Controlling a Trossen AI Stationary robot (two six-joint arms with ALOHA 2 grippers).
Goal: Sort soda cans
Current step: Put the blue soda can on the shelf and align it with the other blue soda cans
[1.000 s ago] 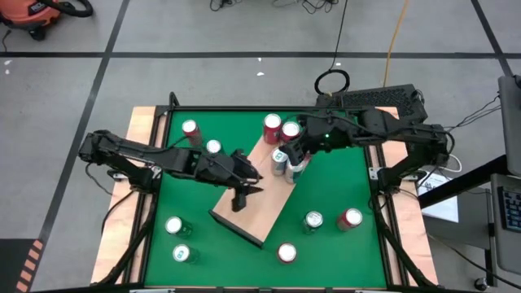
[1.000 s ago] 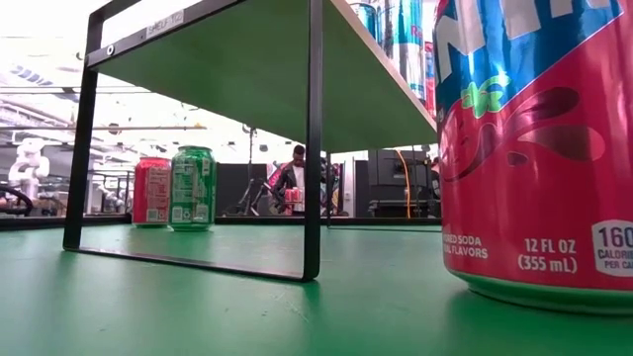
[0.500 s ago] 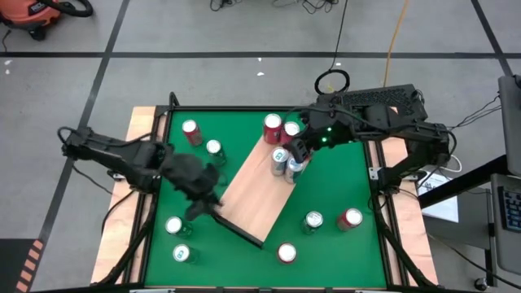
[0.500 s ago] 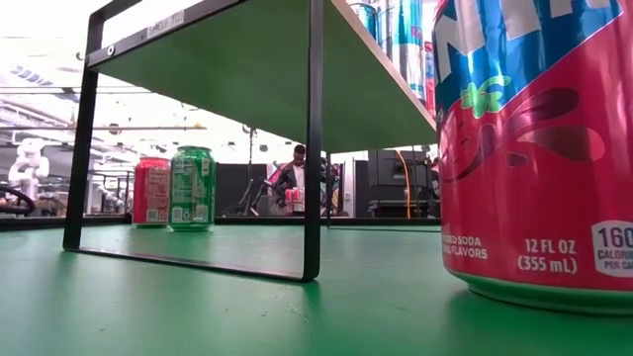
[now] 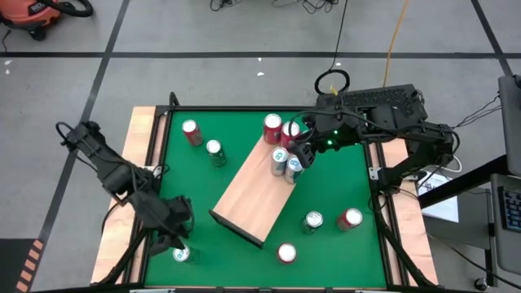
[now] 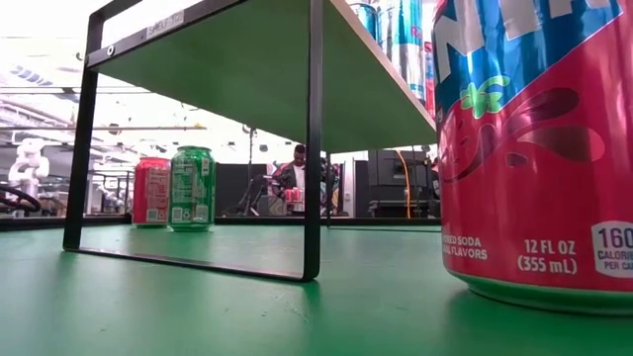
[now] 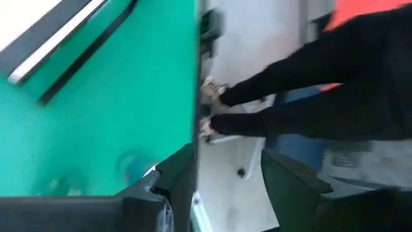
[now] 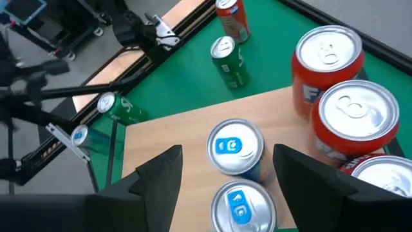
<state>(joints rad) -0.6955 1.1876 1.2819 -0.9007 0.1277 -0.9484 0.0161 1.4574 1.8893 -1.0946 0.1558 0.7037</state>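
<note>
Cans part sorted; right gripper over board cluster.

High view: right gripper [image 5: 299, 151] hangs above the blue cans [image 5: 285, 162] on the board [image 5: 255, 186], likely lining up a pickup; left gripper [image 5: 173, 220] sits over two green cans [image 5: 181, 255], probably for a pickup. Low view: red can [image 6: 150, 191] beside green. Right wrist view: fingers [image 8: 161, 174] spread, empty. Left wrist view: grip state unclear.

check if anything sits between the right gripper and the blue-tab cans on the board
Nothing visible does. The right gripper hangs open directly above the two blue-tab cans on the board, with only air between. Red cans stand close beside them, which could crowd one finger on the way down.
</note>
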